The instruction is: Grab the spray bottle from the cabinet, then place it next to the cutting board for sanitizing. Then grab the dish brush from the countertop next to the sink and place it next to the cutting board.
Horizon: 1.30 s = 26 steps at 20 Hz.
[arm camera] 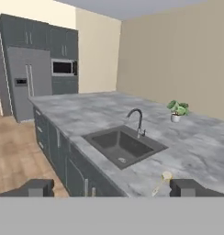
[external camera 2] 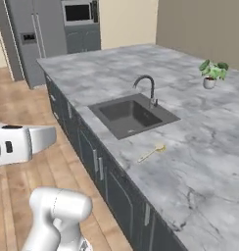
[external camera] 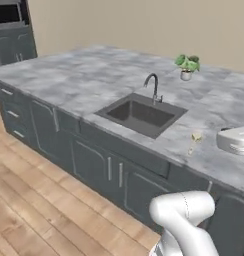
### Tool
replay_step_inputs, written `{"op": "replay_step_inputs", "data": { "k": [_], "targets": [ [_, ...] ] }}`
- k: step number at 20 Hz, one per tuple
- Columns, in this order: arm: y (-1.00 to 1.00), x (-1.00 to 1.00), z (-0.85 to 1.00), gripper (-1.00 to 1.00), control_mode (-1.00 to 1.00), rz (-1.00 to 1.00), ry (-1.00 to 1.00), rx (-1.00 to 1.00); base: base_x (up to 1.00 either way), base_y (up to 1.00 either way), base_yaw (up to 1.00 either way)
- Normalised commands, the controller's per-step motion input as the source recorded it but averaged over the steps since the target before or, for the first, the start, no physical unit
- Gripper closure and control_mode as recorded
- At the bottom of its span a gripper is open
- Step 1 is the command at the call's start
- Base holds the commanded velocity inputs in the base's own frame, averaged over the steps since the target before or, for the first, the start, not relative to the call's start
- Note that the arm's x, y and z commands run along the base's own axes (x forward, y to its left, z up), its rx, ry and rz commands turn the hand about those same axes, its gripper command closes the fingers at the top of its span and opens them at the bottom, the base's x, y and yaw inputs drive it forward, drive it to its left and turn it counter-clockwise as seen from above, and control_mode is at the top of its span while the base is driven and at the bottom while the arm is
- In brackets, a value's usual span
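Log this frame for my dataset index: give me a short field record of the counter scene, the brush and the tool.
surface: grey marble countertop
sink: dark basin recessed in the slab, faucet at its far rim
dish brush: lying flat on the countertop beside the sink, near the front edge
plant: small potted plant at the far side
tool: open, empty, facing the sink from off the counter

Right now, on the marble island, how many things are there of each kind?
Sink: 1
Faucet: 1
Potted plant: 1
Dish brush: 1
Total: 4
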Motion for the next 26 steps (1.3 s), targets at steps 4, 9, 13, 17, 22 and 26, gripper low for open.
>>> {"op": "replay_step_inputs", "data": {
  "k": [4,9,13,17,22,26],
  "targets": [
    [0.00,0.00,0.00,-1.00,1.00,0.00,0.00,0.00,0.67,0.83,-0.71],
    [0.00,0.00,0.00,-1.00,1.00,0.00,0.00,0.00,0.52,0.75,-0.67],
    [0.00,0.00,0.00,-1.00,1.00,0.00,0.00,0.00,0.09,-0.02,-0.52],
    [0.00,0.00,0.00,-1.00,1.00,0.00,0.00,0.00,0.20,-0.29,-0.29],
    [0.00,0.00,0.00,-1.00,1.00,0.00,0.00,0.00,0.21,-0.15,-0.19],
    [-0.19,0.48,-0.26,-1.00,-1.00,-0.11,0.33,0.00,0.00,0.00,0.00]
  ]
}}
